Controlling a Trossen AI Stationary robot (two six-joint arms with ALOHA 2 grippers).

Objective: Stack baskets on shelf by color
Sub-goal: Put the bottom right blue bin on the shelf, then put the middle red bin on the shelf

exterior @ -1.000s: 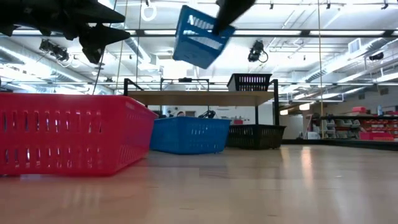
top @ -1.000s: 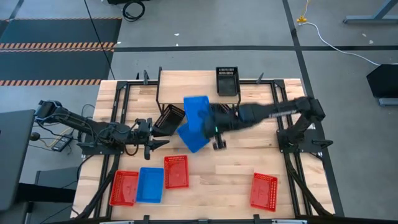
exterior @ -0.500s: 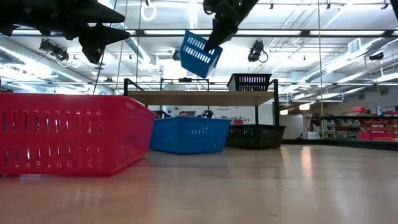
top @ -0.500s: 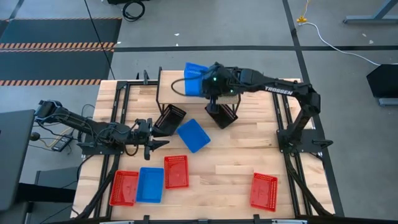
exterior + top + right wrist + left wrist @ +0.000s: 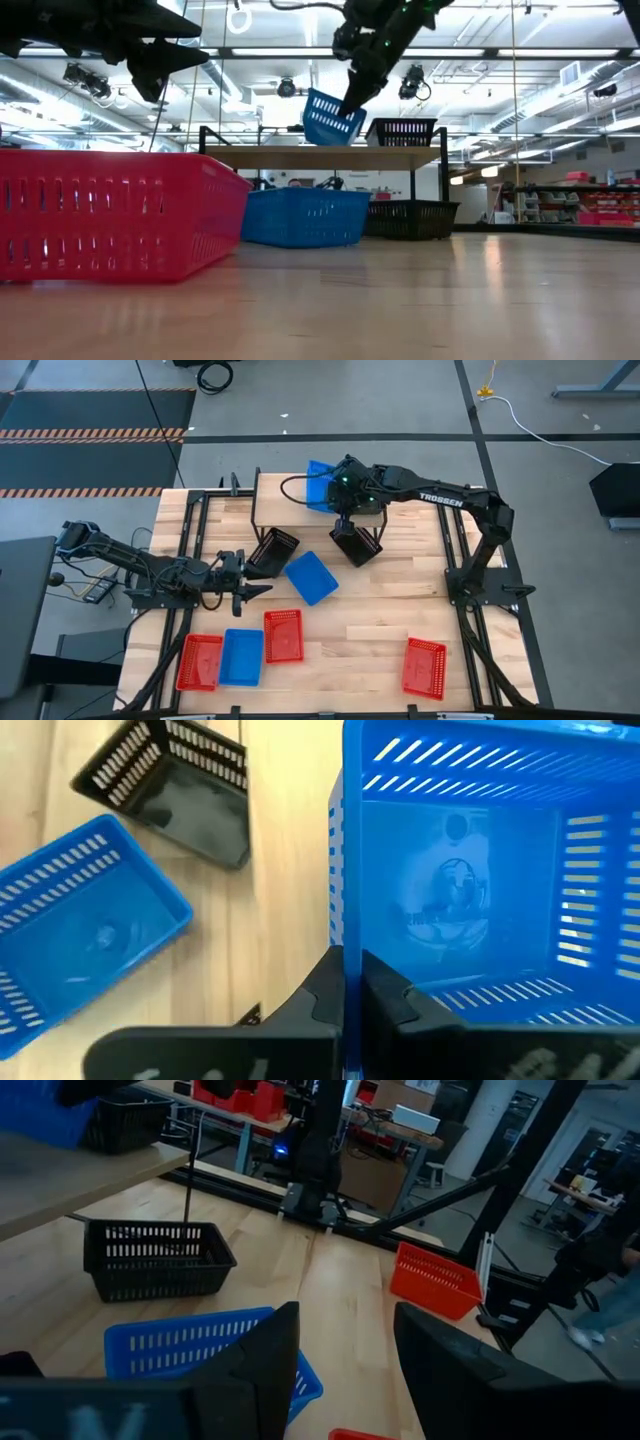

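My right gripper [image 5: 343, 493] is shut on a blue basket [image 5: 319, 484], held tilted just above the middle of the shelf [image 5: 275, 500], a light plank top on black legs. In the low view this basket [image 5: 332, 118] hangs close over the shelf top [image 5: 300, 157]. A black basket [image 5: 403, 131] rests on its base at the shelf's right end. My left gripper [image 5: 246, 587] waits open over the table's left part, with nothing between its fingers [image 5: 262, 1370]. On the table lie another blue basket [image 5: 311, 577], two black ones [image 5: 272, 552] [image 5: 355, 546] and several red and blue ones near the front. My right gripper pinches one side wall of the blue basket at its rim [image 5: 341, 935], one finger [image 5: 388, 992] inside the basket and one outside. The fingers slant down from the table's right. The basket is lifted and tilted, its open side toward the wrist.
Black frame rails [image 5: 195, 530] run along both sides of the table. Red baskets [image 5: 199, 662] [image 5: 283, 635] and a blue one [image 5: 242, 657] sit at the near left, another red one [image 5: 423, 667] at the near right. Bare wood lies between them.
My right gripper has swung with the blue basket from over the table's middle toward the far edge, over the shelf, and sunk a little. The basket has turned in the hold and now hangs close above the shelf top. The blue basket lying on the table is no longer partly covered in the high view.
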